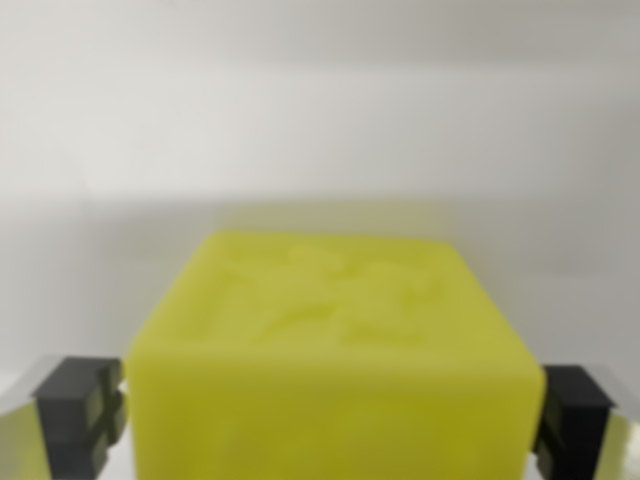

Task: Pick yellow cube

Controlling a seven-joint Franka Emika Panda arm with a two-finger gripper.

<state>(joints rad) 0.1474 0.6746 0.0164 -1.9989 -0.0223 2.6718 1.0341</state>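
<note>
Yellow cube (330, 370) sits squarely between my end effector (325, 420) fingers, one dark pad (80, 415) against each side. I appear clamped on it, though blur hides the contact. Beyond lies only pale tabletop (320, 130). Grasp looks made; whether it is lifted, I cannot tell.

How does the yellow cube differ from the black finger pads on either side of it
The yellow cube is bright yellow, large and central, with a raised pattern on top; the finger pads are black, small and at the frame's lower corners. Both are blocky and blurred.
</note>
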